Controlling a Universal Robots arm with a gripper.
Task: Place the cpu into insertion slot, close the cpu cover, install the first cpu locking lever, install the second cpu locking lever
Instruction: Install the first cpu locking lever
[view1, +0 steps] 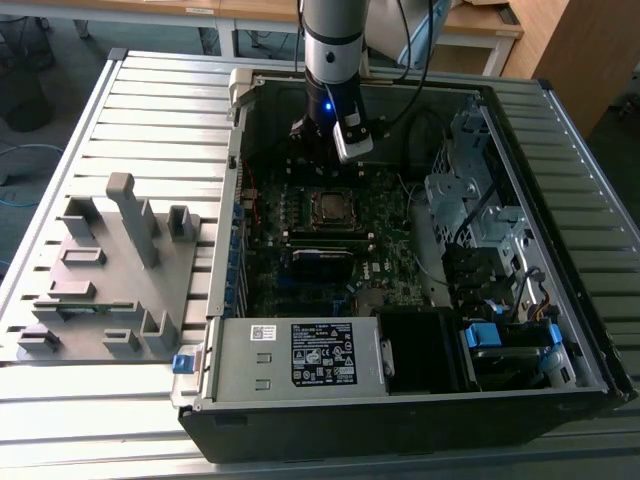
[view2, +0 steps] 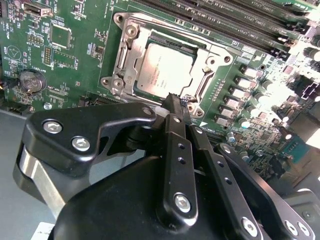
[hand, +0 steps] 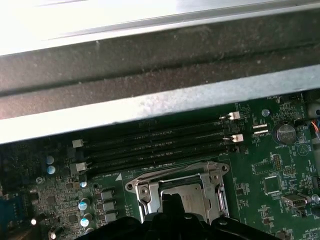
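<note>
- Cpu (view2: 165, 67): sits flat in the insertion slot (view2: 131, 86), grey top facing up, in the second wrist view.
- Cpu cover (view2: 210, 62): lies shut over the slot, silver frame all round the chip, chip showing through the cut-out middle.
- Same cover (hand: 150, 192) seen in the first wrist view, silver with screws at its corners, chip in the middle.
- In the exterior view, socket with chip (view1: 331, 207) near the middle of the green board (view1: 395, 285), inside the open computer case (view1: 560, 300).
- Gripper (view2: 178, 103): black fingers pressed together with no gap, holding nothing, tips just beside the socket's near edge, over a thin metal bar there.
- Cannot tell if the tips touch the bar.
- In the exterior view, gripper (view1: 312, 140) hangs at about 12 o'clock from the socket, under the grey arm (view1: 334, 45).
- Long black memory slots (hand: 155, 145) just beside the socket in the first wrist view.
- Round coin battery (view2: 30, 80) on the board, well apart from the socket.
- Grey tray of holders (view1: 105, 275) on the table at about 9 o'clock from the case.
</note>
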